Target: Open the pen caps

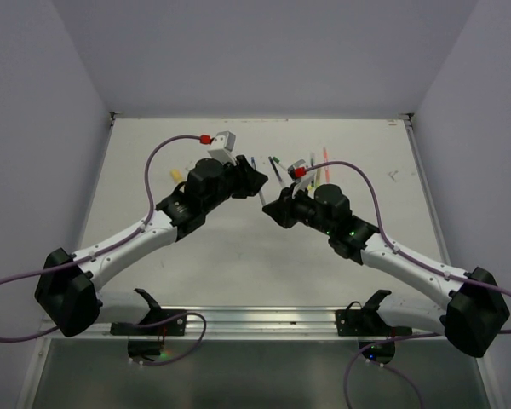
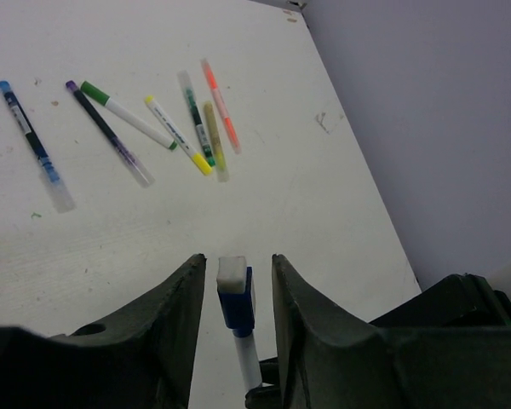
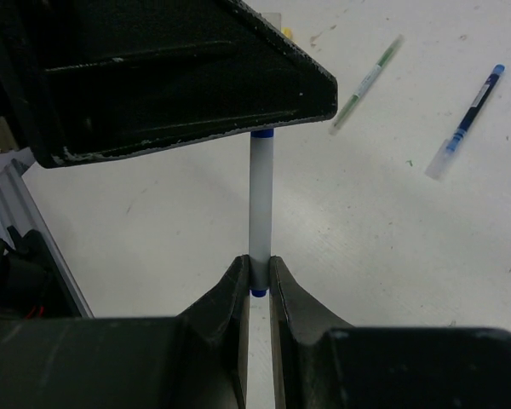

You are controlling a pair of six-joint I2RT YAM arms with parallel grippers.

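Pen with cap in blue [image 2: 237, 308] hangs between both grippers above the desk [image 2: 307, 221]. Left gripper [image 2: 238, 261] jaws flank it, with gaps on both sides. Right gripper [image 3: 257, 266] jaws are clamped on the white pen [image 3: 261, 204], whose long axis runs from one gripper to the other, cap end leftward. Loose pens [image 2: 119, 115] lie farther off.

White pen [image 3: 261, 196]: upper end disappearing behind the left gripper [image 1: 257, 182] in the right wrist view; lower barrel ending at the right gripper's fingertips in the left wrist view.
Loose pens [image 1: 275, 168], top view: lying partly under both arms, showing too small to tell caps from barrels.
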